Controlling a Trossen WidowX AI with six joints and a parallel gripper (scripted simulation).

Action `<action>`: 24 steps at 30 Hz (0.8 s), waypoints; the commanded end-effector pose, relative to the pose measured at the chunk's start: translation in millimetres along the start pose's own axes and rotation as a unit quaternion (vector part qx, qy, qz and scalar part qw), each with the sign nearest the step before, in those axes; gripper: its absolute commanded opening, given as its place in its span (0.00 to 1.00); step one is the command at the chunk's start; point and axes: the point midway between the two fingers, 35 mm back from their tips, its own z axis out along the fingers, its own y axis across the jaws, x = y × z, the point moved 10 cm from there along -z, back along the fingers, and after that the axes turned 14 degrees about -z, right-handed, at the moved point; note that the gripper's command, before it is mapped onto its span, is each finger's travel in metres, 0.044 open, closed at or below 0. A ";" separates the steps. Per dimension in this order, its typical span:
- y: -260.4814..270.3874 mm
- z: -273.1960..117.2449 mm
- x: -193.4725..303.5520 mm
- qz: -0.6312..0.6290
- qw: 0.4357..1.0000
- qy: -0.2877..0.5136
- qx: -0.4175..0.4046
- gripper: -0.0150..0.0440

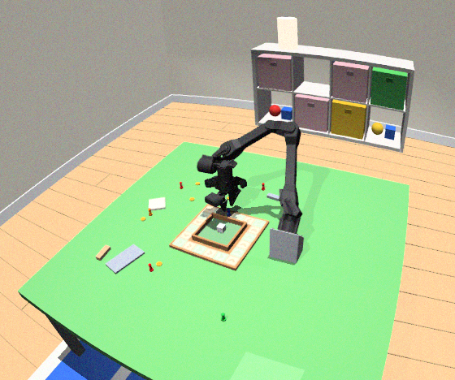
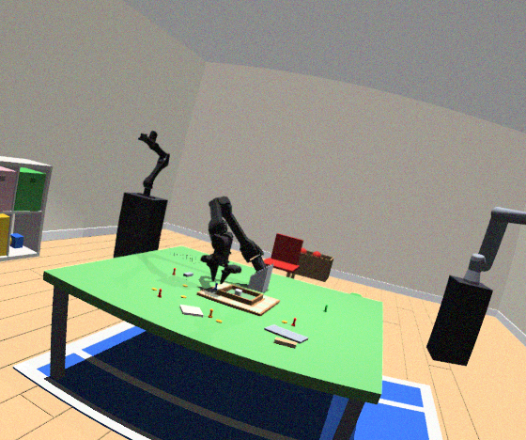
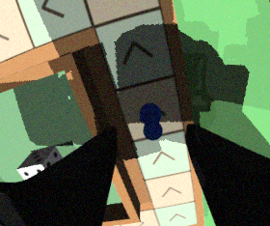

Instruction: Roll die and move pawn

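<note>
Jaws stand about half open with nothing between them, hanging point-down over the far side of the board [image 1: 240, 252], their two dark fingers framing the ring of squares in the wrist view. Between and just ahead of the fingertips stands the blue pawn [image 3: 150, 121], upright on a shaded square of the ring, seen from above as a small two-lobed shape; it lies centred in the gap but apart from both fingers, so the grasp is lined up and not yet made. A straight descent looks like all the next move needs, with the fingers then closing across the pawn's narrow body, since its long axis is vertical. The die [image 1: 220, 227] rests inside the tray [image 1: 201, 239], white, near its middle; its pips cannot be read at this size from the top view, and in the wrist view the left finger partly hides it. Spare red pawns and yellow tokens lie scattered on the green tabletop [image 1: 322, 286], well apart from the board.
</note>
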 end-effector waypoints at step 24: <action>-0.1 25.5 2.1 -0.003 1.000 0.001 0.004 0.28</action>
